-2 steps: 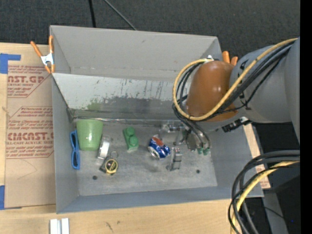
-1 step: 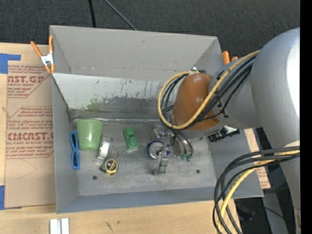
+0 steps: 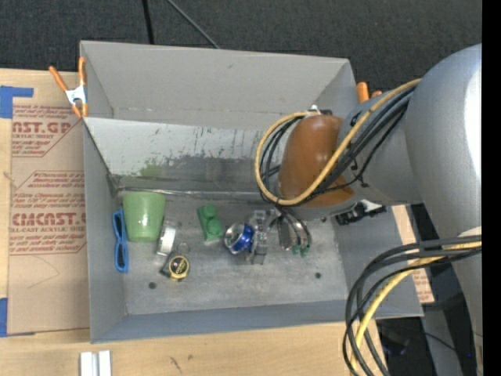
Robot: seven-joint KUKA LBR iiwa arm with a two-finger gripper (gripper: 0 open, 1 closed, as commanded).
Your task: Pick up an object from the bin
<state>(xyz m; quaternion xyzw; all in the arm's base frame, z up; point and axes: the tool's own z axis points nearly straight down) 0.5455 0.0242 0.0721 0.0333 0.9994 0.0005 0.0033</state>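
Grey bin [image 3: 235, 304] holds blue wad [image 3: 238, 240] beside fingers [image 3: 260, 247].

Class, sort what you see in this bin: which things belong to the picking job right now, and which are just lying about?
In the job: tool; blue-and-silver shiny thing beside it; grey bin.
Lying about: green cup; blue glasses; small green piece; yellow-and-black tape measure.

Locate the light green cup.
The cup lies at the left of the bin, just right of the blue item and left of the small green piece.
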